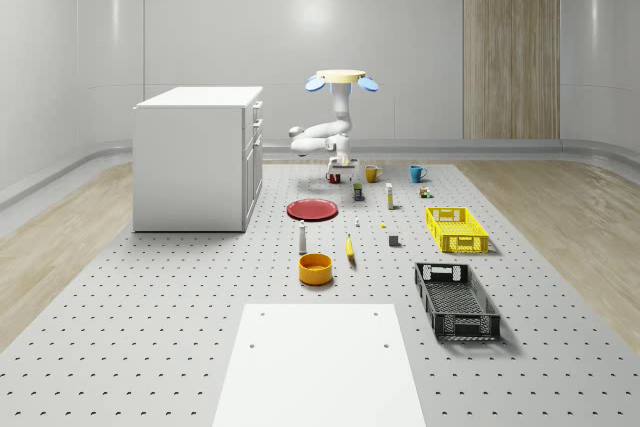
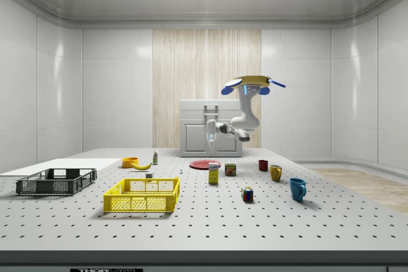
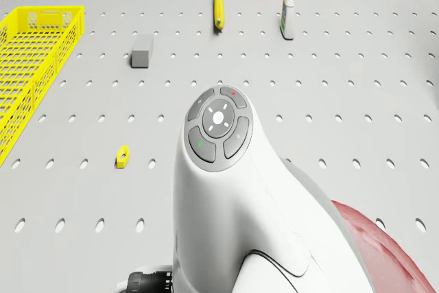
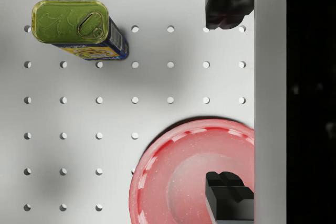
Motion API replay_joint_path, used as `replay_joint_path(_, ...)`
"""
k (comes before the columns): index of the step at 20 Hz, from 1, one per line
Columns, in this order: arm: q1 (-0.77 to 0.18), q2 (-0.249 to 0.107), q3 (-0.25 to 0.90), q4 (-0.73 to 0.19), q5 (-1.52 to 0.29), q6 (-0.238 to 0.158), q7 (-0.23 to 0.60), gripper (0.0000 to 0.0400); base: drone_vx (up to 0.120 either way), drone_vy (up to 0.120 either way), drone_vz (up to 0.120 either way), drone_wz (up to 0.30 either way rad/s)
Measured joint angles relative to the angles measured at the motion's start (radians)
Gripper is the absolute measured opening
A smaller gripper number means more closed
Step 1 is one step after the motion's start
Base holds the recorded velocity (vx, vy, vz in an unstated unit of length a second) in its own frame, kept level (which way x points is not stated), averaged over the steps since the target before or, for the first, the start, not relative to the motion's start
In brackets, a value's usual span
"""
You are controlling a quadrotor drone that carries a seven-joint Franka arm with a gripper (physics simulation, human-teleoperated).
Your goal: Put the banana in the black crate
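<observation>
In the whole-scene view the drone is seen hovering over the far part of the desk, right of a white cabinet. The banana lies on the desk between an orange bowl and the black crate, apart from both.

In the side view the gripper hangs above a red plate.

In the wrist view the jaws are seen spread wide and empty over the plate's edge, near a tin.
</observation>
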Motion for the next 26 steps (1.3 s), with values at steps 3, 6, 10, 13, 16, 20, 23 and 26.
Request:
replay_joint_path(3,-0.003,-0.012,0.003,0.001,0.006,0.011,0.003,0.04,0.12,0.0,0.0,0.0)
replay_joint_path(6,-0.006,-0.023,0.006,0.001,0.011,0.022,0.006,0.04,0.12,0.0,-0.12,0.0)
replay_joint_path(10,-0.011,-0.038,0.009,0.002,0.018,0.035,0.01,0.04,0.12,0.0,-0.03,0.0)
replay_joint_path(13,-0.013,-0.049,0.011,0.003,0.023,0.045,0.012,0.04,0.12,0.0,-0.093,0.0)
replay_joint_path(16,-0.016,-0.059,0.014,0.003,0.028,0.055,0.015,0.04,0.12,0.0,-0.12,0.0)
replay_joint_path(20,-0.02,-0.073,0.017,0.004,0.034,0.068,0.018,0.04,0.12,0.0,-0.05,0.0)
replay_joint_path(23,-0.022,-0.082,0.019,0.005,0.038,0.076,0.02,0.04,0.12,0.0,-0.093,0.0)
replay_joint_path(26,-0.024,-0.092,0.02,0.005,0.042,0.085,0.022,0.04,0.12,0.0,-0.053,0.0)
